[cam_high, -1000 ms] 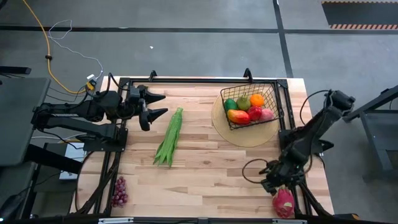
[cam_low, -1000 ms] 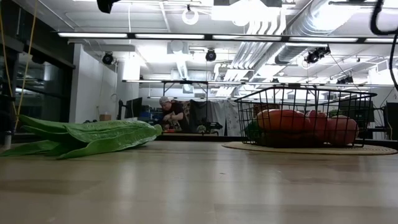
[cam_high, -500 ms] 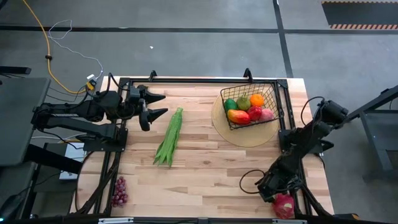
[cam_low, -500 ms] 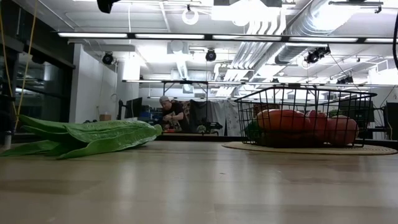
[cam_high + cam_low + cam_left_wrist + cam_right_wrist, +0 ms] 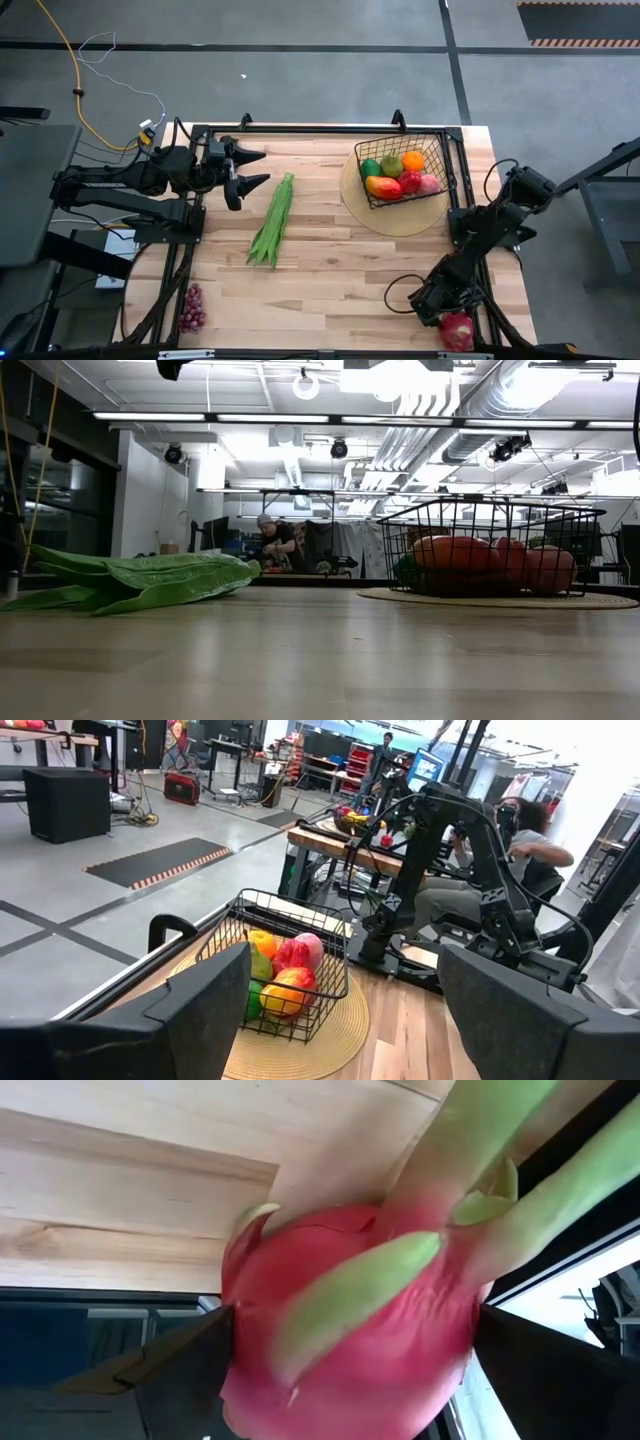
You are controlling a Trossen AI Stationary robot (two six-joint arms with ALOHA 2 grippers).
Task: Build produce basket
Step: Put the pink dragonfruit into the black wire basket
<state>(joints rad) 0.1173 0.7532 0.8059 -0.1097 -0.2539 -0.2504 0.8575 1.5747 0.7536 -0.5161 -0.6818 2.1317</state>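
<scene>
The black wire basket [image 5: 405, 170] stands on a round tan mat [image 5: 385, 215] at the far right. It holds orange, green, red and pink produce. It also shows in the low view [image 5: 490, 550]. The pink dragon fruit [image 5: 457, 330] lies at the table's near right corner. My right gripper [image 5: 445, 312] is open right at it, one finger on either side of the fruit [image 5: 350, 1330]. My left gripper [image 5: 262, 166] waits open at the far left. The long green ear of corn lies mid-table. The purple grapes [image 5: 191, 308] lie near left. My right gripper's fingers [image 5: 180, 1365] stand on either side of the dragon fruit's pink body [image 5: 300, 1370], close against it, coming slanting down from the table's far side. I cannot tell whether they touch it. The fruit lies at the table's near right edge.
The table's dark frame rails [image 5: 462, 190] run along the right side by the basket and along the left side [image 5: 185, 260]. The dragon fruit lies beside the table's edge [image 5: 250, 1175]. People sit in the room beyond the table [image 5: 272, 540].
My right gripper has gone toward the table's near edge and come down onto the dragon fruit at the near right corner. The fruit has kept its place.
</scene>
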